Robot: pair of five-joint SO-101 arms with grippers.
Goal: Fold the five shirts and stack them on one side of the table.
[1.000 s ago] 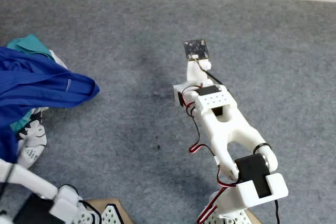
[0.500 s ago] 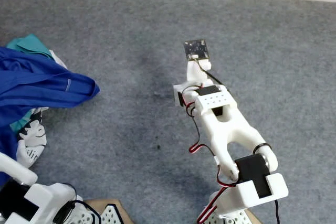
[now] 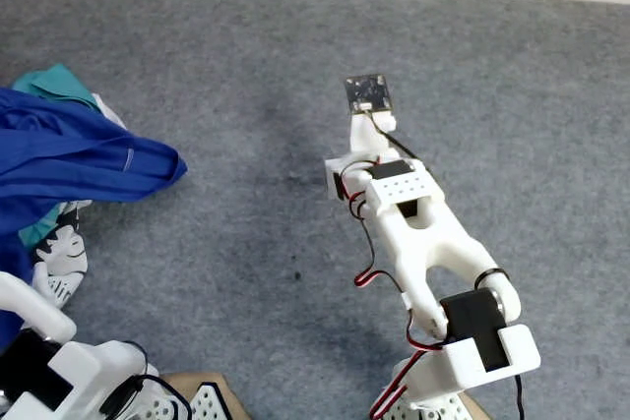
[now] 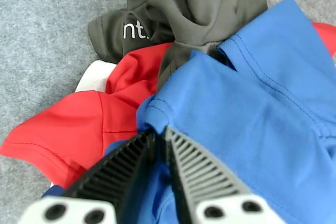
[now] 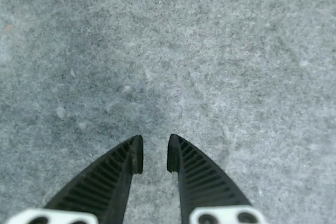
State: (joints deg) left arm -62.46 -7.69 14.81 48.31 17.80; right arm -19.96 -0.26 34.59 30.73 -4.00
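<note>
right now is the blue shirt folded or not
Not folded: the blue shirt lies rumpled over the red shirt, its edge pinched in the left tool.

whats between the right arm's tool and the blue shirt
Bare grey table in the high view, from the blue shirt across to the right arm; under the right tool it is bare too.

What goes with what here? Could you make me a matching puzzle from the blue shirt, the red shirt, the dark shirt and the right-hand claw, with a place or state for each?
Things:
1. blue shirt
2. red shirt
3. dark shirt
4. right gripper

Places or states:
A. above the bare grey table, holding nothing
B. pinched by the left gripper
C. partly under the blue shirt
D. crumpled, with white markings

Pairs: 1-B, 2-C, 3-D, 4-A.
</note>
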